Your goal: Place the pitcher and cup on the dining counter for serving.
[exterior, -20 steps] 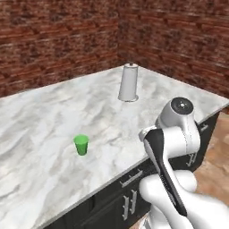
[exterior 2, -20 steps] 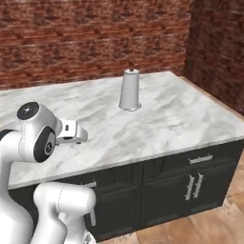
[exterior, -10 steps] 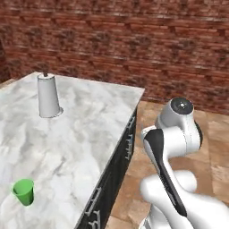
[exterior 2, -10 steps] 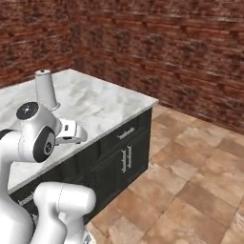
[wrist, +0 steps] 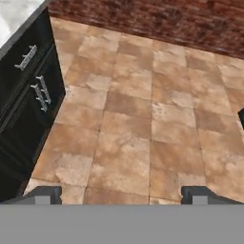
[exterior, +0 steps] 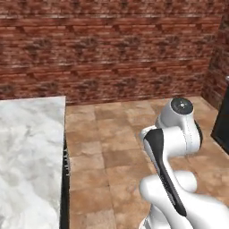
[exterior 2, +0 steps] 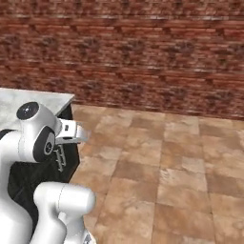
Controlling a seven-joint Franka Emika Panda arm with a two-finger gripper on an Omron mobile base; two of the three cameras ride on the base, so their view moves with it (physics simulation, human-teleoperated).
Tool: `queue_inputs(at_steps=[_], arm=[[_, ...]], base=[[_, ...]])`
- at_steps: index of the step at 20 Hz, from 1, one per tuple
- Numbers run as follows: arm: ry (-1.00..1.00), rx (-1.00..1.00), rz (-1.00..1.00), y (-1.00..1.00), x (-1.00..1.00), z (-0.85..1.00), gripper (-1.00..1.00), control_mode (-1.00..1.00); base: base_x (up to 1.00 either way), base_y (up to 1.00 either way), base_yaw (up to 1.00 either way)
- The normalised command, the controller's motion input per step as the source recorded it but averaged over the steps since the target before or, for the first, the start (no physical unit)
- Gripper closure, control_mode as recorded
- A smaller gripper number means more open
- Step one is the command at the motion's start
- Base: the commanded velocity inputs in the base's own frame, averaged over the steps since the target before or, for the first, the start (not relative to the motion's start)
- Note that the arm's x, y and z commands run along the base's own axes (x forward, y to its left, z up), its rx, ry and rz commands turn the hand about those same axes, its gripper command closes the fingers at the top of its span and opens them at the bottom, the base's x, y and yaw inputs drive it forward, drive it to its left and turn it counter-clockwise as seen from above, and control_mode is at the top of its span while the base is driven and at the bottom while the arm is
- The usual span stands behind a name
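My end effector (wrist: 121, 193) wide open, empty. Counter (exterior: 27, 152) at frame left (close): base could clip corner.

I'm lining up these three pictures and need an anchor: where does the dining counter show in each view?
Left base view: the dining counter fills the lower left, marble top seen from above.
Right base view: its marble corner sits at the left edge, black cabinet below, behind the arm.
Hand view: upper left, black cabinet front with silver handles under a sliver of marble.
Shared landmark: the brick wall above the tiled floor.
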Motion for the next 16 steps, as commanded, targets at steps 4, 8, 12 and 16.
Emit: queue_inputs(at_steps=[4, 8, 12, 16], arm=[[0.0, 0.0, 0.0, 0.0, 0.0, 0.0, -1.0, 1.0], [0.0, 0.0, 0.0, 0.0, 0.0, 0.0, -1.0, 1.0], [0.0, 0.0, 0.0, 0.0, 0.0, 0.0, -1.0, 1.0], [0.0, 0.0, 0.0, 0.0, 0.0, 0.0, -1.0, 1.0]], base=[[0.0, -0.36, -0.78], [0.04, -0.27, -0.73], [0.3, -0.14, -0.66], [0.65, -0.01, -0.58]])
